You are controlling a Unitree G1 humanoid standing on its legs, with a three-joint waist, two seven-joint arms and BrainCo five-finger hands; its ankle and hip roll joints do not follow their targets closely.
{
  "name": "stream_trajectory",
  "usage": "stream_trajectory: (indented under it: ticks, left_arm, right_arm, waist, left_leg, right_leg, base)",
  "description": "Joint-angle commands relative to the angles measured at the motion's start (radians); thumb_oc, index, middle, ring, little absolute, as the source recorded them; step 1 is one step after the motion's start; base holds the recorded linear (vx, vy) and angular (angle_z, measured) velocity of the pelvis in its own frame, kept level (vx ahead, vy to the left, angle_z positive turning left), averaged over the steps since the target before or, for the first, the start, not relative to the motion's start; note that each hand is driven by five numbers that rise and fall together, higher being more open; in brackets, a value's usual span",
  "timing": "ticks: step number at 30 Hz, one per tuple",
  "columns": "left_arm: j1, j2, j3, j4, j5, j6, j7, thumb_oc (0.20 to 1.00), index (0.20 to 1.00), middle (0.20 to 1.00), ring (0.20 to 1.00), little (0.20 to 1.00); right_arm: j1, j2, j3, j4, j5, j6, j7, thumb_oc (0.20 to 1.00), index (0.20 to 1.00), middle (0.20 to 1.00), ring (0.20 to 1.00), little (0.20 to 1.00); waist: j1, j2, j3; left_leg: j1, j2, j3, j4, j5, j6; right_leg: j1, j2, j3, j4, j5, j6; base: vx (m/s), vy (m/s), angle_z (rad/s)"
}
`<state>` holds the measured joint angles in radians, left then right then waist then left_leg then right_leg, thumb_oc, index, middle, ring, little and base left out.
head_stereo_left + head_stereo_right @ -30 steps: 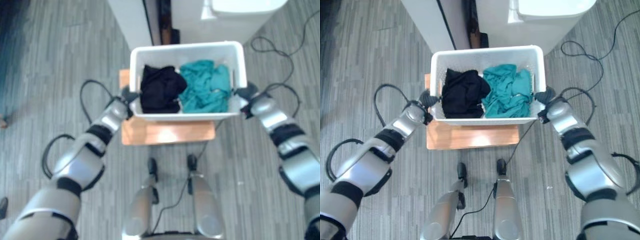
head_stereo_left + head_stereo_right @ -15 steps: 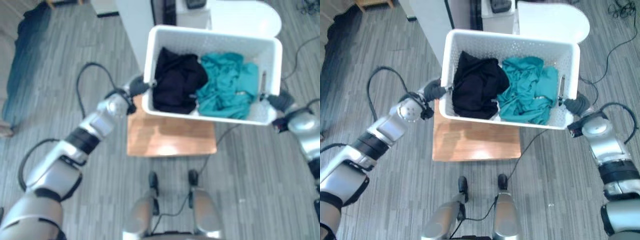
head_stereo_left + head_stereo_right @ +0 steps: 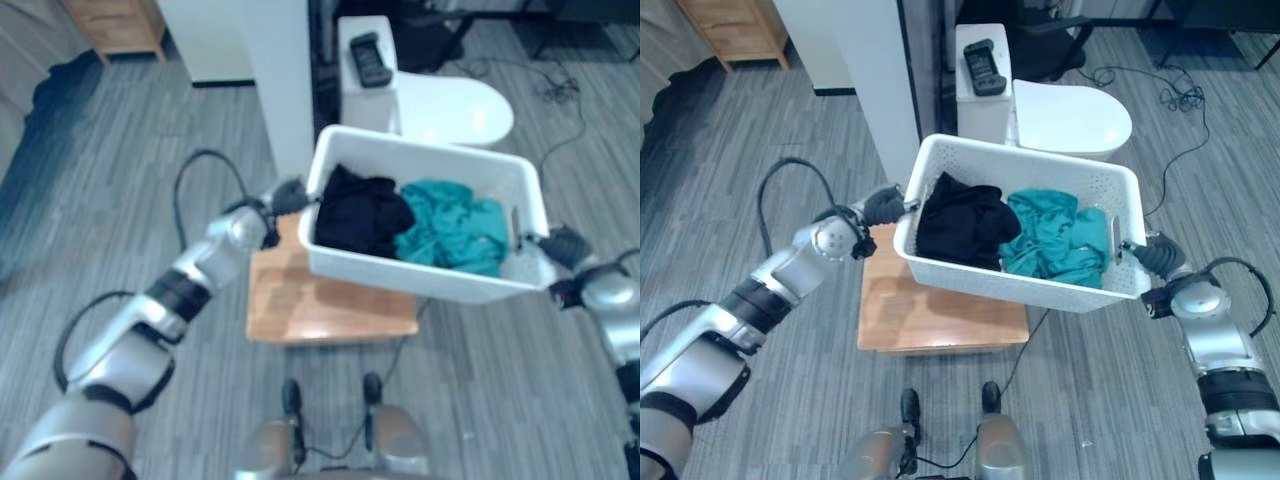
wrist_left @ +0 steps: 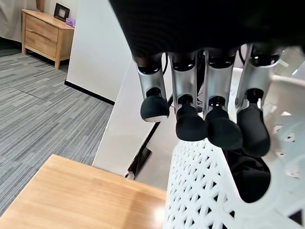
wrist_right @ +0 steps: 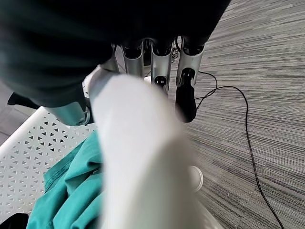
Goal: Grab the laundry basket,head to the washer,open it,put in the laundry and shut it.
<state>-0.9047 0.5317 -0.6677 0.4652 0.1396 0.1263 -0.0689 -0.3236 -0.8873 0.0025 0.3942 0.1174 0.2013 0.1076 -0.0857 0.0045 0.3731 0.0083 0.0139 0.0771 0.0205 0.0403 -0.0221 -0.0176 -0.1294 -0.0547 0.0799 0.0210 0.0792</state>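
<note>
Risk sits in the grip: the laundry basket hangs clear of the wooden surface, tilted, the left robot hand with fingers curled at one end wall, the right robot hand hooked round the opposite rim. A slipping end would spill the black garment and teal garment before the white toilet beyond.

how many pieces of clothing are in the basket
2 bundles show: a black garment in the end of the white laundry basket on the robot's left, and a teal garment in the end on its right. More may lie under them.
</note>
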Motion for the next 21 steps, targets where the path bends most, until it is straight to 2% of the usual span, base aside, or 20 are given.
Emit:
stream_trajectory:
  ticks: [1, 3, 5, 6, 9, 11, 12, 14, 15, 16, 17, 18, 19, 21]
  left_arm:
    - [-0.092, -0.189, -0.049, 0.14, 0.05, -0.068, 0.049, 0.2, 0.2, 0.2, 0.2, 0.2]
    - [-0.115, -0.226, -0.063, 0.181, 0.041, -0.075, 0.066, 0.2, 0.2, 0.2, 0.2, 0.2]
    - [-0.126, -0.241, -0.073, 0.196, 0.026, -0.076, 0.074, 0.2, 0.2, 0.2, 0.2, 0.2]
    - [-0.132, -0.241, -0.075, 0.198, 0.017, -0.073, 0.078, 0.2, 0.2, 0.2, 0.2, 0.2]
    - [-0.153, -0.249, -0.075, 0.219, -0.01, -0.071, 0.096, 0.2, 0.2, 0.2, 0.2, 0.2]
    - [-0.166, -0.249, -0.081, 0.242, -0.019, -0.069, 0.105, 0.2, 0.2, 0.2, 0.2, 0.2]
    - [-0.171, -0.243, -0.084, 0.245, -0.022, -0.07, 0.108, 0.2, 0.2, 0.2, 0.2, 0.2]
    - [-0.179, -0.232, -0.087, 0.256, -0.038, -0.071, 0.117, 0.2, 0.2, 0.2, 0.2, 0.2]
    - [-0.185, -0.227, -0.088, 0.259, -0.045, -0.071, 0.121, 0.2, 0.2, 0.2, 0.2, 0.2]
    - [-0.19, -0.223, -0.092, 0.269, -0.053, -0.072, 0.128, 0.2, 0.2, 0.2, 0.2, 0.2]
    - [-0.191, -0.222, -0.092, 0.272, -0.054, -0.074, 0.129, 0.2, 0.2, 0.2, 0.2, 0.2]
    - [-0.197, -0.216, -0.093, 0.286, -0.062, -0.076, 0.133, 0.2, 0.2, 0.2, 0.2, 0.2]
    - [-0.215, -0.215, -0.098, 0.32, -0.075, -0.077, 0.15, 0.2, 0.2, 0.2, 0.2, 0.2]
    - [-0.231, -0.216, -0.099, 0.359, -0.09, -0.083, 0.162, 0.2, 0.2, 0.2, 0.2, 0.2]
  right_arm:
    - [0.053, -0.027, -0.054, -0.02, 0.02, -0.075, -0.052, 0.2, 0.2, 0.2, 0.2, 0.2]
    - [0.049, -0.014, -0.059, -0.028, 0.033, -0.077, -0.068, 0.2, 0.2, 0.2, 0.2, 0.2]
    - [0.03, -0.001, -0.049, -0.029, 0.045, -0.08, -0.089, 0.2, 0.2, 0.2, 0.2, 0.2]
    - [0.024, 0.004, -0.045, -0.033, 0.051, -0.082, -0.095, 0.2, 0.2, 0.2, 0.2, 0.2]
    - [0.002, 0.025, -0.014, -0.04, 0.052, -0.088, -0.115, 0.2, 0.2, 0.2, 0.2, 0.2]
    - [-0.008, 0.037, 0.006, -0.048, 0.049, -0.091, -0.112, 0.2, 0.2, 0.2, 0.2, 0.2]
    - [-0.019, 0.04, 0.018, -0.047, 0.048, -0.093, -0.112, 0.2, 0.2, 0.2, 0.2, 0.2]
    - [-0.052, 0.047, 0.051, -0.033, 0.043, -0.094, -0.113, 0.2, 0.2, 0.2, 0.2, 0.2]
    - [-0.072, 0.053, 0.069, -0.025, 0.041, -0.094, -0.114, 0.2, 0.2, 0.2, 0.2, 0.2]
    - [-0.098, 0.061, 0.092, -0.015, 0.039, -0.094, -0.114, 0.2, 0.2, 0.2, 0.2, 0.2]
    - [-0.105, 0.062, 0.098, -0.01, 0.04, -0.095, -0.115, 0.2, 0.2, 0.2, 0.2, 0.2]
    - [-0.132, 0.072, 0.121, 0.0, 0.039, -0.095, -0.115, 0.2, 0.2, 0.2, 0.2, 0.2]
    - [-0.186, 0.085, 0.169, 0.031, 0.039, -0.095, -0.119, 0.2, 0.2, 0.2, 0.2, 0.2]
    - [-0.243, 0.098, 0.216, 0.072, 0.051, -0.097, -0.126, 0.2, 0.2, 0.2, 0.2, 0.2]
  waist:
    - [-0.002, -0.033, -0.239]
    - [-0.015, -0.043, -0.229]
    - [-0.02, -0.036, -0.204]
    - [-0.017, -0.027, -0.19]
    - [0.0, -0.012, -0.18]
    - [0.012, -0.017, -0.203]
    - [0.024, -0.021, -0.218]
    - [0.048, -0.027, -0.249]
    - [0.062, -0.034, -0.264]
    - [0.078, -0.041, -0.275]
    - [0.079, -0.042, -0.275]
    - [0.094, -0.046, -0.288]
    - [0.116, -0.057, -0.31]
    - [0.132, -0.069, -0.322]
  left_leg:
    - [-0.026, 0.01, -0.008, 0.233, -0.281, 0.012]
    - [-0.037, -0.01, 0.008, 0.259, -0.289, 0.023]
    - [-0.055, -0.007, 0.032, 0.275, -0.277, 0.041]
    - [-0.061, 0.0, 0.048, 0.285, -0.278, 0.05]
    - [-0.085, 0.002, 0.12, 0.258, -0.222, 0.087]
    - [-0.086, 0.006, 0.175, 0.214, -0.194, 0.098]
    - [-0.089, 0.005, 0.209, 0.193, -0.184, 0.102]
    - [-0.104, 0.012, 0.284, 0.16, -0.165, 0.107]
    - [-0.108, 0.006, 0.297, 0.148, -0.177, 0.104]
    - [-0.12, 0.008, 0.338, 0.141, -0.172, 0.106]
    - [-0.117, 0.008, 0.342, 0.139, -0.171, 0.105]
    - [-0.131, 0.013, 0.373, 0.132, -0.161, 0.105]
    - [-0.163, 0.028, 0.433, 0.128, -0.136, 0.1]
    - [-0.196, 0.053, 0.478, 0.136, -0.109, 0.088]
  right_leg:
    - [-0.016, -0.147, -0.021, 0.041, 0.011, 0.143]
    - [-0.043, -0.166, -0.002, 0.055, 0.049, 0.156]
    - [-0.089, -0.156, -0.015, 0.132, 0.041, 0.148]
    - [-0.108, -0.146, -0.039, 0.205, 0.012, 0.135]
    - [-0.127, -0.126, -0.159, 0.425, -0.058, 0.099]
    - [-0.089, -0.11, -0.217, 0.472, -0.116, 0.088]
    - [-0.056, -0.107, -0.245, 0.476, -0.142, 0.081]
    - [0.004, -0.109, -0.29, 0.469, -0.142, 0.084]
    - [0.034, -0.116, -0.289, 0.471, -0.143, 0.102]
    - [0.066, -0.134, -0.311, 0.455, -0.131, 0.112]
    - [0.066, -0.133, -0.307, 0.45, -0.128, 0.114]
    - [0.096, -0.141, -0.321, 0.416, -0.113, 0.119]
    - [0.155, -0.141, -0.34, 0.334, -0.109, 0.123]
    - [0.183, -0.114, -0.321, 0.247, -0.13, 0.122]
  base:
    - [-0.14, 0.331, 0.03]
    - [-0.16, 0.168, 0.03]
    - [-0.26, 0.192, -0.15]
    - [-0.31, 0.247, -0.49]
    - [-0.28, 0.266, -0.72]
    - [-0.16, 0.122, -0.71]
    - [-0.16, 0.075, -0.89]
    - [-0.15, 0.044, -0.99]
    - [-0.16, 0.031, -1.36]
    - [-0.08, 0.018, -1.54]
    - [-0.15, 0.001, -1.65]
    - [-0.23, -0.052, -1.57]
    - [-0.33, -0.103, -1.18]
    - [-0.29, -0.16, -1.21]
